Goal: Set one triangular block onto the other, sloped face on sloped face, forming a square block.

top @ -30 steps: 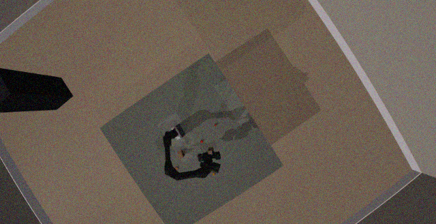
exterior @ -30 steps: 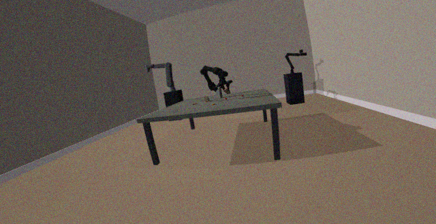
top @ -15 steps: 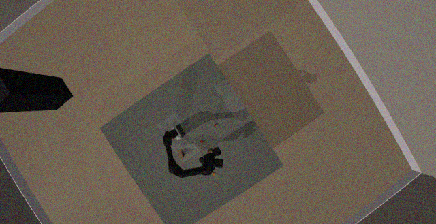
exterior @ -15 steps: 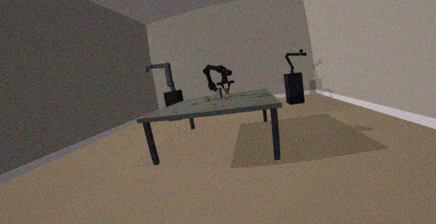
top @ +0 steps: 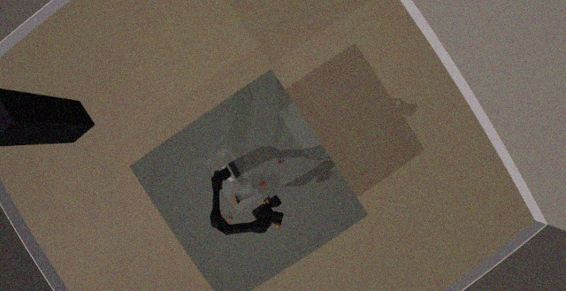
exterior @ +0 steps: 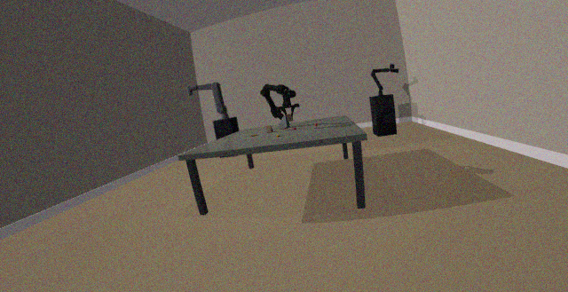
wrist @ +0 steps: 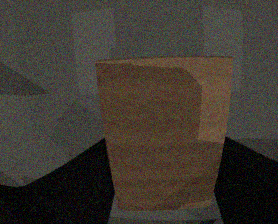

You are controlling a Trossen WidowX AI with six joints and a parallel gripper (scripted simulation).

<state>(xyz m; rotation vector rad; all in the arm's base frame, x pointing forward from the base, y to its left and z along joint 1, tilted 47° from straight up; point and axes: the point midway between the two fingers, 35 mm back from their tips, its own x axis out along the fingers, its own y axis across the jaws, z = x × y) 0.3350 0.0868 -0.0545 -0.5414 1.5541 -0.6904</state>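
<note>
A black robot arm (top: 215,202) (exterior: 270,92) holds one wooden block (exterior: 289,117) (wrist: 160,110) above the table (top: 177,172) (exterior: 275,146), its gripper (top: 278,209) (exterior: 290,113) (wrist: 162,139) clamped on the piece. What looks like the second block (top: 234,199) (exterior: 269,129) rests on the table (too small here to read its slope). One block is in hand; turning, seating, releasing and backing clear of the table appear to remain. The exterior view shows the gap between held piece and table, which the top view cannot settle; the wrist view alone shows the wood's broad face between the fingers, but no second block on the table.
</note>
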